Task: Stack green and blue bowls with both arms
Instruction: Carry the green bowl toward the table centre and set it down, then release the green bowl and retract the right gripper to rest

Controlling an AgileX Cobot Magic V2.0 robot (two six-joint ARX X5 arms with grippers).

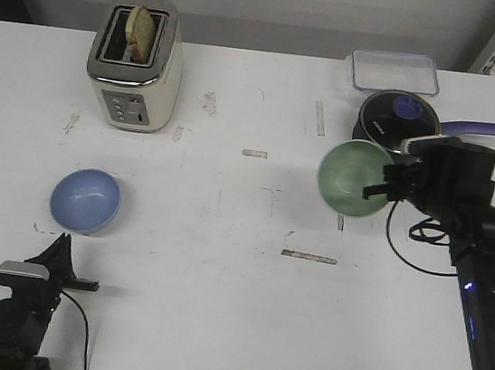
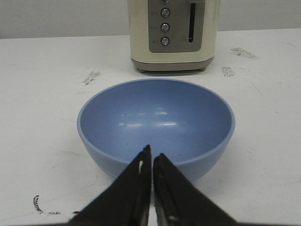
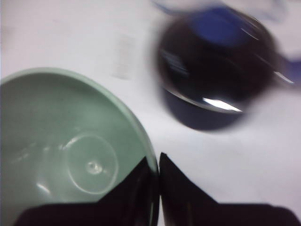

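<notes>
Gripping the pale green bowl point(image 1: 353, 177) by its rim, the right gripper point(image 1: 384, 186) has its two black fingers pinched on the bowl's right edge, one inside the wall and one outside, as the right wrist view shows at point(image 3: 158, 165). The bowl point(image 3: 70, 146) is tilted, its hollow turned toward the front camera, and seems raised off the white table point(image 1: 236, 275) right of centre. Just behind it stands the dark saucepan point(image 1: 399, 118) with a glass lid and a purple handle point(image 1: 481, 128) reaching to the right; the right wrist view shows the pan point(image 3: 214, 75) only as a blur. Behind the pan lies a clear plastic box point(image 1: 395, 72) with a bluish rim.

The blue bowl point(image 1: 86, 199) sits upright on the table at the left, well apart from the green one. The left gripper point(image 1: 60, 256) is near it, on the side toward the robot, not touching it. In the left wrist view its fingers point(image 2: 141, 188) lie pressed together with nothing between them, their tips point(image 2: 151, 155) in front of the near wall of the blue bowl point(image 2: 156, 123).

Beyond the blue bowl, toward the far left of the table, stands a cream toaster point(image 1: 136, 63) with a slice of bread point(image 1: 140, 32) poking out of one slot; its button panel point(image 2: 171, 23) faces the left wrist camera. Grey scuffs and tape marks point(image 1: 309, 257) dot the table top.
</notes>
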